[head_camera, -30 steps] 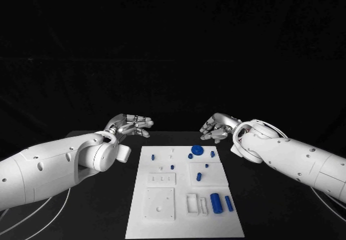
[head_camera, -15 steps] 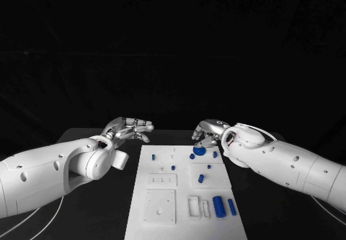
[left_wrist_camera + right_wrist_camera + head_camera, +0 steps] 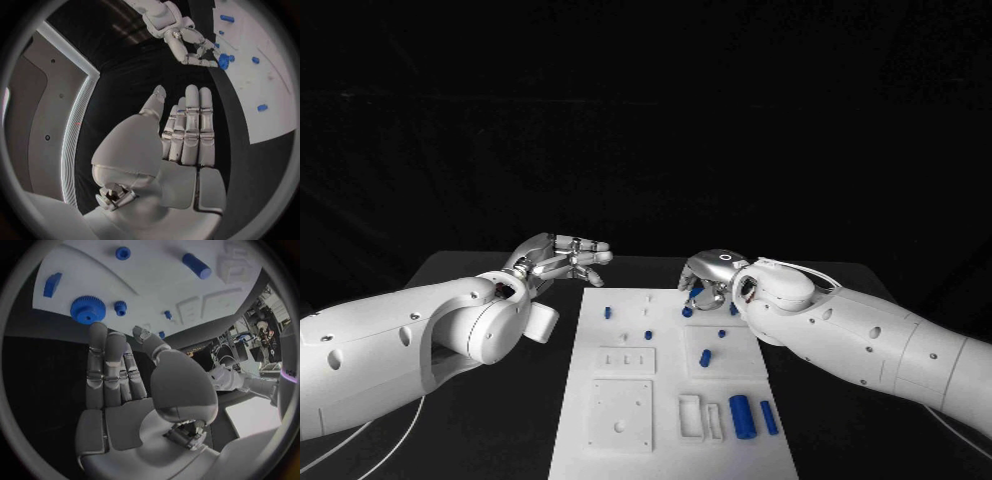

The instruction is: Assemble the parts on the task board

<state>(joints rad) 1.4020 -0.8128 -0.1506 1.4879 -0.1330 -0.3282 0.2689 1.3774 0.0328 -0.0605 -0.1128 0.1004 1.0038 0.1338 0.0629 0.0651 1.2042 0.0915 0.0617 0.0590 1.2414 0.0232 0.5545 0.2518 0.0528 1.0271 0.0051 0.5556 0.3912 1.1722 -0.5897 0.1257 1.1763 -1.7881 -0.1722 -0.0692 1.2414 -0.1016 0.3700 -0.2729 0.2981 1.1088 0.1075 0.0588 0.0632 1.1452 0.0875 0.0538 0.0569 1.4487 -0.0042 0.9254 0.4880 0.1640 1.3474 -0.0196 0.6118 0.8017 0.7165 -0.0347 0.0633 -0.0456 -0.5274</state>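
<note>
White rectangular task board (image 3: 625, 440), centre of black table (image 3: 473, 275): small blue parts (image 3: 744, 416) mostly loose on it, assembly barely begun. Blue toothed gear (image 3: 87, 309) at far edge, under empty, extended right hand (image 3: 705, 277). Left hand (image 3: 560, 256) open, idle beside board.

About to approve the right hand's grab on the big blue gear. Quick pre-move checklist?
1. Right hand holds nothing, fingers apart: ok.
2. Large blue gear lies free on the task board near its far edge: ok.
3. Right fingertips close to the gear, contact: cannot tell.
4. Small blue gear sits right beside it, may get bumped: not ok.
5. Left hand off the board, holding nothing: ok.
</note>
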